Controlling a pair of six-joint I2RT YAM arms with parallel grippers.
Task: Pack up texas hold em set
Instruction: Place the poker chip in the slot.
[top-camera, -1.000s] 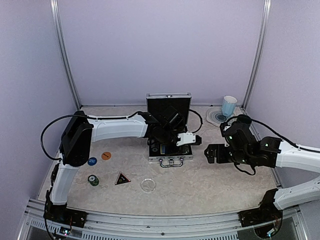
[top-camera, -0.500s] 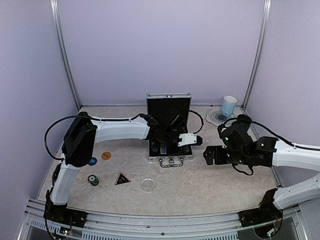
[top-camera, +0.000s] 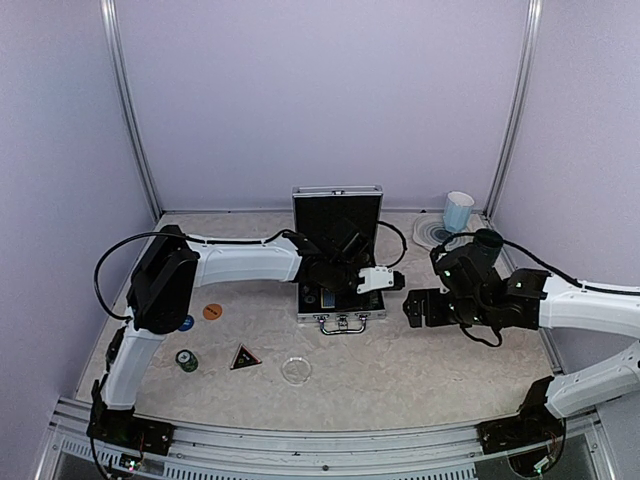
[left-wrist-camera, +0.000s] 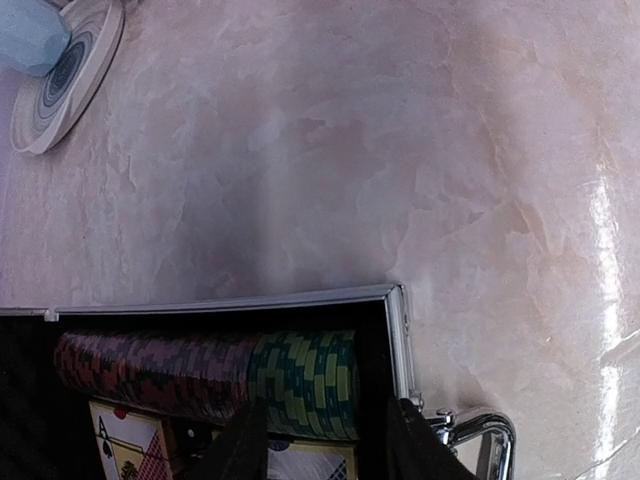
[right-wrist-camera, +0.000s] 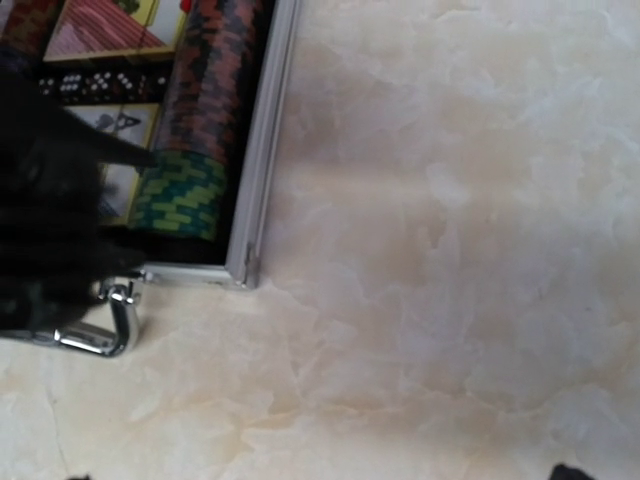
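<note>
The silver case (top-camera: 337, 212) stands open at the table's centre with its lid upright. My left gripper (top-camera: 338, 287) reaches down into it. In the left wrist view its fingers (left-wrist-camera: 243, 450) stand apart around the end of a green chip stack (left-wrist-camera: 305, 378), which lies in the chip row against the case rim (left-wrist-camera: 230, 300). Red chips (left-wrist-camera: 150, 365) fill the row's other part, and a card deck (left-wrist-camera: 125, 445) lies below. My right gripper (top-camera: 410, 308) hovers open just right of the case corner (right-wrist-camera: 245, 268). On the left lie an orange disc (top-camera: 212, 312), a blue disc (top-camera: 186, 323), green chips (top-camera: 186, 360), a black triangle (top-camera: 246, 357) and a clear disc (top-camera: 296, 371).
A light-blue mug (top-camera: 458, 211) stands on a round swirled coaster (top-camera: 436, 235) at the back right. The case handle (right-wrist-camera: 95, 325) sticks out toward the near side. Purple walls and metal posts close in the table.
My left gripper's jaws have parted over the green chips in the case's row. The right arm has edged a little to the left toward the case.
</note>
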